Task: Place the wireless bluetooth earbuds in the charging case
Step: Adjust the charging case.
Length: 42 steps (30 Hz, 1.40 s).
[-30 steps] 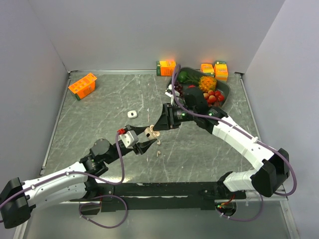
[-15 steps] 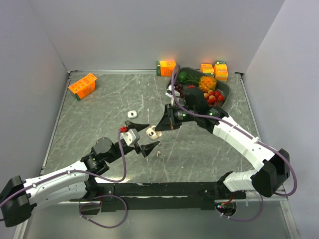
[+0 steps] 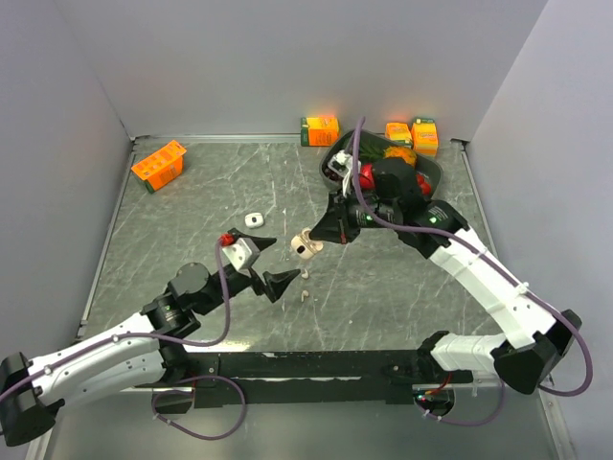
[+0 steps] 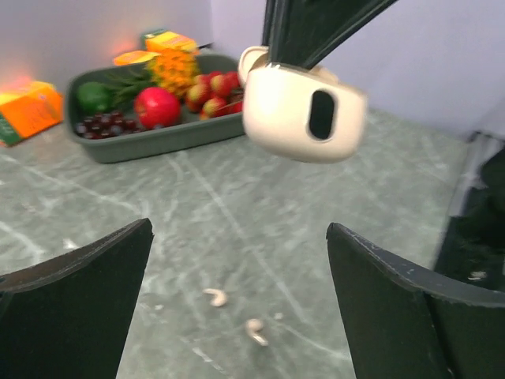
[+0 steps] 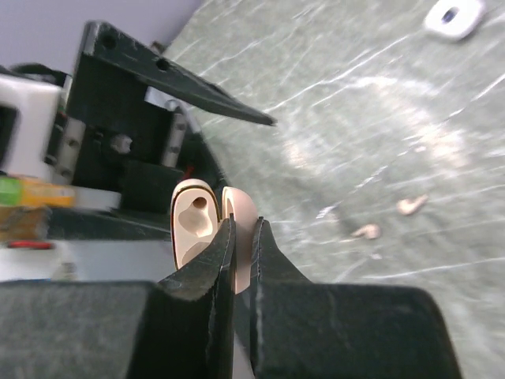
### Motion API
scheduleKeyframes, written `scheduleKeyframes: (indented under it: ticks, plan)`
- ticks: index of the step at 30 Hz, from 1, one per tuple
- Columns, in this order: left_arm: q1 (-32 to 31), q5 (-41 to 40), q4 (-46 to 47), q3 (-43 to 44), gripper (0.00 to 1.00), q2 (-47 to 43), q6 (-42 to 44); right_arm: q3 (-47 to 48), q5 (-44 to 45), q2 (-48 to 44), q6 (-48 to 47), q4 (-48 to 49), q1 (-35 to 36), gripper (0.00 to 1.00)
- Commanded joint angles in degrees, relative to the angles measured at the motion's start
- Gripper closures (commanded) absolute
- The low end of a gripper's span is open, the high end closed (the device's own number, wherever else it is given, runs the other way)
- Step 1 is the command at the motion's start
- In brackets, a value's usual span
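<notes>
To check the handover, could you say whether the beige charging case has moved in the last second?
Yes: the beige charging case, held by the right gripper, has shifted slightly rightward in the top view, away from the white case.

My top view looks down from above and behind the arm bases (image 3: 177, 356), taking in the whole counter (image 3: 192, 211). The left wrist view sits low, facing the far fruit tray (image 4: 158, 142). The right wrist view looks leftward, close past the right end effector (image 5: 241, 233). All three share the beige case (image 3: 305, 250).
</notes>
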Motion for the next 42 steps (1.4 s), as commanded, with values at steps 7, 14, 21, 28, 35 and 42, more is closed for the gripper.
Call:
scheduleKeyframes:
  ticks: [7, 14, 21, 28, 35, 42]
  plan:
    - [0.8, 18.2, -7.3, 8.3, 0.04, -1.7, -12.0, -3.8, 27.8, -8.6, -25.2, 2.4, 11.3, 1.0]
    - [3.5, 24.1, -6.6, 9.7, 0.04, 4.4, -15.8, -4.5, 24.3, -10.1, -26.7, 2.2, 12.3, 1.0]
    - [3.5, 29.6, -3.5, 8.7, 0.01, 5.3, -9.3, -7.4, 18.6, -13.0, -28.2, 4.6, 13.7, 1.0]
    - [3.5, 31.5, 2.1, 6.7, 0.16, 5.5, -5.8, -7.1, 16.7, -12.0, -29.7, 3.3, 15.3, 1.0]
    - [3.5, 34.1, 2.8, 7.4, 0.27, 7.6, -5.3, -6.7, 17.2, -10.1, -29.8, 3.6, 17.0, 1.0]
    - [3.5, 35.5, 0.7, 8.3, 0.35, 8.4, -5.2, -5.9, 17.3, -9.4, -29.7, 3.7, 17.7, 1.0]
